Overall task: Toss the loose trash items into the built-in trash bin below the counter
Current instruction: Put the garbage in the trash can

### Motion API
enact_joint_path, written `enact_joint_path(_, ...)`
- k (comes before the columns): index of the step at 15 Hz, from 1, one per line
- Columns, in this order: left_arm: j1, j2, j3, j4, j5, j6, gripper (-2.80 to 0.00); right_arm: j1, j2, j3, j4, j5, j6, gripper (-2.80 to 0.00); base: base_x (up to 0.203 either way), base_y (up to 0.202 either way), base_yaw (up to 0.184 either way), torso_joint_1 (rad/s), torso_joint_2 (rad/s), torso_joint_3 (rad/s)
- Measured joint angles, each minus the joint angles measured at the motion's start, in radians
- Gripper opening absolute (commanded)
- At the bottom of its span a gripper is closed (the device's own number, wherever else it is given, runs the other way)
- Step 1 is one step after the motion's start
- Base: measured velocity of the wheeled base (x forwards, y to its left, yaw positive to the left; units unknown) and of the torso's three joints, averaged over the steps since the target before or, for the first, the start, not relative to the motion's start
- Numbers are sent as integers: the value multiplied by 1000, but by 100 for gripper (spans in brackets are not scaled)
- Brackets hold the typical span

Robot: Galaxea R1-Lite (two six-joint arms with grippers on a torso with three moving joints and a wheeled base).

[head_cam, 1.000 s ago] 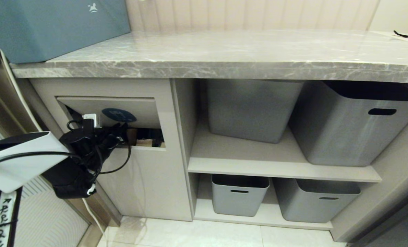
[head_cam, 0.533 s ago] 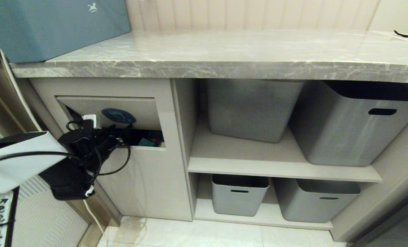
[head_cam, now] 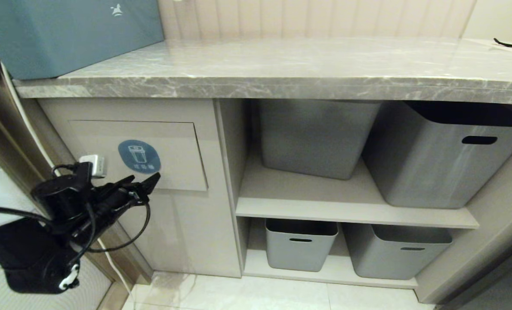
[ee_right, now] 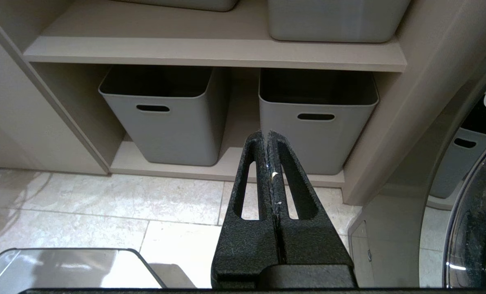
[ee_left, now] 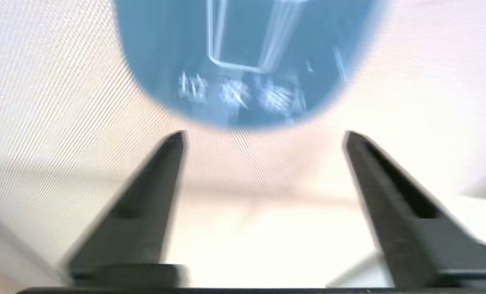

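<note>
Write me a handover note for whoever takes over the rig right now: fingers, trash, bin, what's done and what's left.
Left gripper: fingers open and empty, just in front of the built-in trash bin, below its blue sticker.
Right gripper: fingers shut, empty, parked over the floor facing the lower grey tubs.
Flap is closed.
The visible part of the counter shows no loose trash.
Left: check the rest of the counter for leftover scraps.
</note>
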Motion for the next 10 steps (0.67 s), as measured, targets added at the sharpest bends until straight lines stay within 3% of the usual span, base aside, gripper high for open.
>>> enact_joint_path(3,-7,-169,135,11,0,0,-280,0,0,0,0,0,0,-280,0,0,0,0,0,0)
enact_joint_path(6,2,-398,256,117,-2,-1,-280,0,0,0,0,0,0,-280,0,0,0,0,0,0)
enact_joint_path(10,40,-821,347,490,-2,10,-280,0,0,0,0,0,0,-280,0,0,0,0,0,0)
